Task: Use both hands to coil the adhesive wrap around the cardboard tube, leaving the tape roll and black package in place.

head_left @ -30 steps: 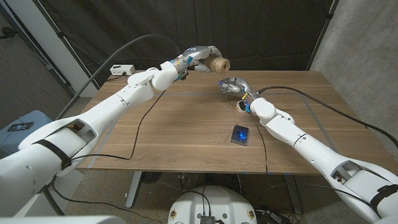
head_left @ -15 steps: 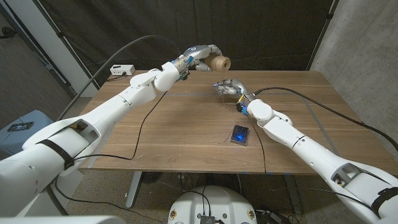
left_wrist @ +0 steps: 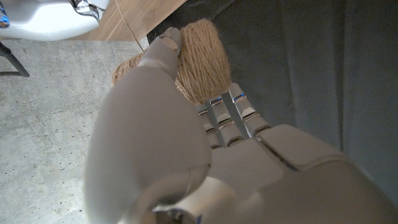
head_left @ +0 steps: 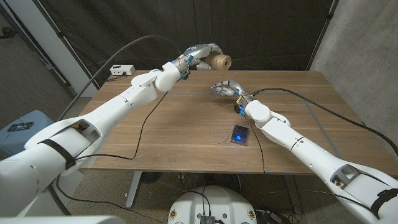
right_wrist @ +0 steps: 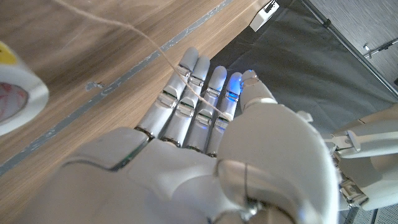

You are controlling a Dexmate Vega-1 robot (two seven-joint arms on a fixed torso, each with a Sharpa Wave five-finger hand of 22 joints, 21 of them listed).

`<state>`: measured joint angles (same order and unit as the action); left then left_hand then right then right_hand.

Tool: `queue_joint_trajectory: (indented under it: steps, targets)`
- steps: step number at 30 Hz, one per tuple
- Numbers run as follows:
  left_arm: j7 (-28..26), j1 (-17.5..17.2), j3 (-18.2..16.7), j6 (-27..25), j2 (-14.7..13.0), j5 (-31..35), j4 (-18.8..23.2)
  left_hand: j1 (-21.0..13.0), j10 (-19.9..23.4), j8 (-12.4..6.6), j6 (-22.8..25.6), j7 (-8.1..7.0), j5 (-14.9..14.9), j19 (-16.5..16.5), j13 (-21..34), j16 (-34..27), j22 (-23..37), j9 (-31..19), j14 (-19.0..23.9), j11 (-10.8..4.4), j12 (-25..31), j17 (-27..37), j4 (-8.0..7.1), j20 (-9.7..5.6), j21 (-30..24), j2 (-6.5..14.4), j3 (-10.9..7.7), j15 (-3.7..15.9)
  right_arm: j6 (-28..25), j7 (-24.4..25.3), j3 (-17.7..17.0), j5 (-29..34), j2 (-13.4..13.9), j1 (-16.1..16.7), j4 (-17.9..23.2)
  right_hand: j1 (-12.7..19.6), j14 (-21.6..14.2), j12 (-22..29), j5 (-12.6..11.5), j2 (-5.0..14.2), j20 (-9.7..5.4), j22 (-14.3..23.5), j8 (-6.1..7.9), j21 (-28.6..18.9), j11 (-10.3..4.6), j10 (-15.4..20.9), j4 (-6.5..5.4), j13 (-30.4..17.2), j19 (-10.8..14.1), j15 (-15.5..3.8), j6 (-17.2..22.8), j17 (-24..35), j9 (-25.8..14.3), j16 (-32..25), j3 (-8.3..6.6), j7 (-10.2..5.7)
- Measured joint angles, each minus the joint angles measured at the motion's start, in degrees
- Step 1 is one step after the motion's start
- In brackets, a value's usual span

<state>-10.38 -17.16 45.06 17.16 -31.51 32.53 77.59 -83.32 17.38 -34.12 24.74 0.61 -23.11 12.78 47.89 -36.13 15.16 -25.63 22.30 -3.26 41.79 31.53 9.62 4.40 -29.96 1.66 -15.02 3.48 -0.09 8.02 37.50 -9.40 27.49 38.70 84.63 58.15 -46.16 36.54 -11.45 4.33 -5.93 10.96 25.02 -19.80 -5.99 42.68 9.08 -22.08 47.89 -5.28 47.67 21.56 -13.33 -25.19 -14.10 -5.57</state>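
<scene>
Our left hand (head_left: 200, 55) clamped the wound tube (head_left: 219, 62) aloft; the strand (right_wrist: 163, 55) draped across our right hand's (head_left: 226, 88) straight, close-set fingers (right_wrist: 189, 93) — below, nearer us.

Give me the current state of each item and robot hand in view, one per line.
Left robot hand: raised over the table's far edge, gripping the spool.
Spool: wound with tan string, held off the table.
String: runs across the right robot hand's fingers.
Right robot hand: raised above the table, string draped over it.
Tape roll: lying on the table.
Black package: lying flat on the table, untouched.
</scene>
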Motion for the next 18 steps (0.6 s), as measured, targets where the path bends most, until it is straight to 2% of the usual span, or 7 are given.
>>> queue_joint_trajectory:
  steps: [5,18]
  targets:
    - [-0.2,0.2,0.1,0.3,0.1,-0.2,-0.3,0.0,0.0,0.02,0.0,0.0,0.0,0.0,0.0,0.1,0.0,0.0,0.0,0.0,0.0,0.0,0.0,0.0,0.0,0.0,0.0,0.0,0.0,0.2,0.1,0.2,-0.1,0.0,0.0,0.3,-0.8,-0.5,0.1,0.3,-0.12,0.0,0.23,-0.3,-0.6,0.6,-0.12,0.8,0.5,-0.32,1.5,-0.5,0.4,0.1,-0.11,-0.15]
    - [-0.4,0.8,0.6,1.0,0.7,-0.4,-1.6,0.0,0.0,0.16,0.0,0.0,-0.2,0.0,0.0,-0.1,0.0,0.0,0.0,-0.03,-0.2,0.0,-0.01,0.0,0.0,0.0,0.0,-0.01,-0.3,0.2,0.2,0.5,-0.1,-0.3,-0.1,0.5,-2.0,-1.2,0.2,0.52,-0.21,0.0,0.23,-0.6,-0.61,1.8,-0.31,1.8,0.6,-0.54,2.6,-1.1,1.1,0.6,-0.3,-0.25]
